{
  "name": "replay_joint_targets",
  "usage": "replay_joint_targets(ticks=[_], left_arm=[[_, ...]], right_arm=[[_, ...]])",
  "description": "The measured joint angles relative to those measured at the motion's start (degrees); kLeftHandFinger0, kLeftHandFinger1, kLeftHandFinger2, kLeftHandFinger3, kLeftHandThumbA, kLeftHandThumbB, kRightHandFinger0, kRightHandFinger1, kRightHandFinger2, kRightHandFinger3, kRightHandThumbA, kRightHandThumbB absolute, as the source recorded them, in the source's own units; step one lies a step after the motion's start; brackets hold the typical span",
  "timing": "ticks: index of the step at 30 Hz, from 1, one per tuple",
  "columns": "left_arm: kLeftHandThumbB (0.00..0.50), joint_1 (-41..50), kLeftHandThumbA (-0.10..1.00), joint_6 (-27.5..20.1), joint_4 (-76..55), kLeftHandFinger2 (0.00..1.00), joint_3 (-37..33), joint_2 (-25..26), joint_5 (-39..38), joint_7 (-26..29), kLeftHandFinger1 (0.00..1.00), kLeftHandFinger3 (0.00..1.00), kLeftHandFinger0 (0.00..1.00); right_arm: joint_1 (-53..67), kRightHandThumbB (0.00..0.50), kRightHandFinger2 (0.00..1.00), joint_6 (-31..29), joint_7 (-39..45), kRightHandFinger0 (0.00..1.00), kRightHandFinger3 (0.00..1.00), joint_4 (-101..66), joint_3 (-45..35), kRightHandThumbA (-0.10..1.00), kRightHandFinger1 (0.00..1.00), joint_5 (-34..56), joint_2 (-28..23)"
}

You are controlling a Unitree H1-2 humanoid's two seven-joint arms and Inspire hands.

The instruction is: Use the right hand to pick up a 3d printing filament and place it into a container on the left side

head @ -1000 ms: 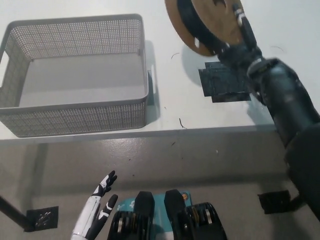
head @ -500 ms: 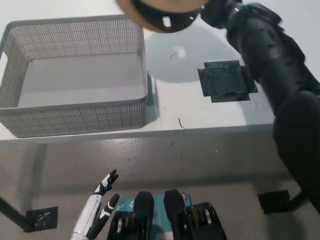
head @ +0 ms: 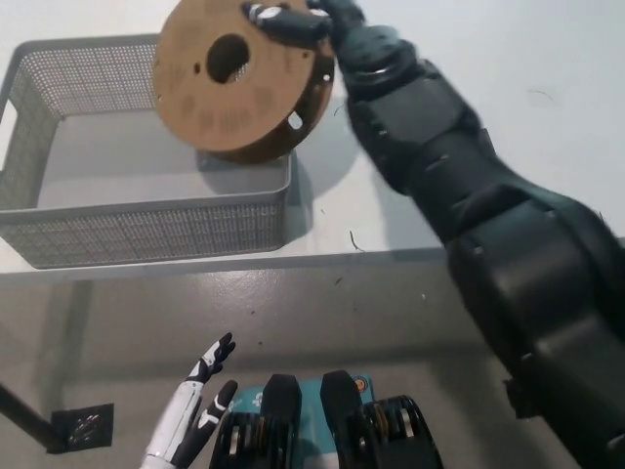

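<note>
The right hand [head: 293, 21] is gripping the filament spool [head: 239, 80] by its upper rim, holding it in the upper middle of the frame, flat face up (tilted slightly), overlapping the basket's [head: 59, 234] right wall; the left hand [head: 195, 410], fingers spread, is resting at lower left.

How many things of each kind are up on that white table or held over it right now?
Spools: 1, held in the black right hand over the basket
Baskets: 1, grey mesh, on the table
Total: 2
The white left hand rests below the table edge, fingers apart.
</note>
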Motion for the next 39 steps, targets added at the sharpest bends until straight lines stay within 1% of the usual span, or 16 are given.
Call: replay_joint_targets(ticks=[1,2,3,4,5,6,7,8,12,21,28,32,33,34,36,39], left_arm=[[0.221,0.0,1.0,0.0,-0.1,1.0,0.0,0.0,0.1,-0.1,1.0,1.0,1.0],[0.225,0.0,1.0,0.0,-0.2,1.0,0.0,0.0,0.2,-0.2,1.0,1.0,1.0],[0.226,-0.1,1.0,0.0,-0.2,1.0,0.0,0.0,0.3,-0.3,1.0,1.0,1.0],[0.223,-0.1,1.0,0.0,-0.3,1.0,0.0,0.0,0.3,-0.4,1.0,1.0,1.0],[0.225,-0.2,1.0,0.0,-0.3,1.0,0.0,0.1,0.4,-0.7,1.0,1.0,1.0],[0.231,-0.3,1.0,0.0,-0.3,1.0,0.0,0.1,0.4,-0.8,1.0,1.0,1.0],[0.231,-0.4,1.0,0.0,-0.3,1.0,-0.1,0.2,0.5,-1.0,1.0,1.0,1.0],[0.233,-0.4,1.0,0.0,-0.4,1.0,-0.1,0.2,0.5,-1.1,1.0,1.0,1.0],[0.249,-0.5,1.0,0.1,-0.4,1.0,-0.1,0.2,0.7,-1.6,1.0,1.0,1.0],[0.24,-1.4,1.0,0.0,-0.4,1.0,-0.3,0.2,0.9,-2.9,1.0,1.0,1.0],[0.236,-1.3,1.0,0.0,-0.4,1.0,-0.3,0.2,1.0,-3.3,1.0,1.0,1.0],[0.24,-1.3,1.0,0.0,-0.4,1.0,-0.2,0.3,1.0,-3.5,1.0,1.0,1.0],[0.24,-1.3,1.0,0.0,-0.4,1.0,-0.2,0.4,1.0,-3.6,1.0,1.0,1.0],[0.234,-1.3,1.0,0.0,-0.4,1.0,-0.2,0.5,1.0,-3.7,1.0,1.0,1.0],[0.224,-1.3,1.0,0.0,-0.4,1.0,-0.1,0.7,1.0,-3.7,1.0,1.0,1.0],[0.214,-1.2,1.0,0.0,-0.4,1.0,-0.1,0.8,1.0,-3.8,1.0,1.0,1.0]], right_arm=[[-0.2,0.179,0.41,0.0,-1.1,0.16,0.78,0.1,1.4,-0.1,0.32,-1.0,1.0],[-0.3,0.316,0.43,0.0,-1.6,0.17,0.56,0.1,1.9,-0.1,0.35,-1.4,1.6],[-0.3,0.223,0.54,0.0,-1.9,0.26,0.62,0.3,2.3,-0.1,0.45,-1.9,2.2],[-0.3,0.231,0.57,-0.1,-2.1,0.24,0.84,0.5,2.4,-0.01,0.4,-2.2,2.9],[-0.3,0.361,1.0,-0.3,-1.8,0.52,1.0,0.7,2.4,0.33,0.82,-2.3,3.5],[-0.3,0.423,1.0,-0.4,-1.4,0.67,1.0,0.8,2.3,0.48,1.0,-2.3,3.8],[-0.3,0.431,1.0,-0.5,-0.1,0.69,1.0,0.9,1.8,0.49,1.0,-2.1,4.2],[-0.4,0.486,1.0,-0.7,1.2,1.0,1.0,0.8,1.2,0.63,1.0,-2.0,4.6],[-0.9,0.5,1.0,-2.1,5.9,1.0,1.0,0.8,-0.5,0.8,1.0,-1.3,4.9],[-7.1,0.5,1.0,-7.3,11.9,1.0,1.0,0.5,-2.5,0.98,1.0,-0.3,5.5],[-7.3,0.488,1.0,-9.8,12.1,1.0,1.0,0.3,2.4,1.0,1.0,-3.2,3.5],[-7.4,0.434,1.0,-12.0,12.9,1.0,1.0,-0.8,6.5,0.92,1.0,-5.7,-2.1],[-7.4,0.434,1.0,-12.4,13.4,1.0,1.0,-1.5,6.5,0.92,1.0,-5.9,-3.8],[-7.4,0.48,1.0,-13.2,14.2,1.0,1.0,-2.3,6.8,1.0,1.0,-6.2,-5.8],[-7.4,0.427,1.0,-14.6,15.3,1.0,1.0,-4.3,8.4,1.0,1.0,-7.3,-9.6],[-6.7,0.498,1.0,-15.9,17.7,1.0,1.0,-10.4,9.5,1.0,1.0,-8.6,-16.2]])
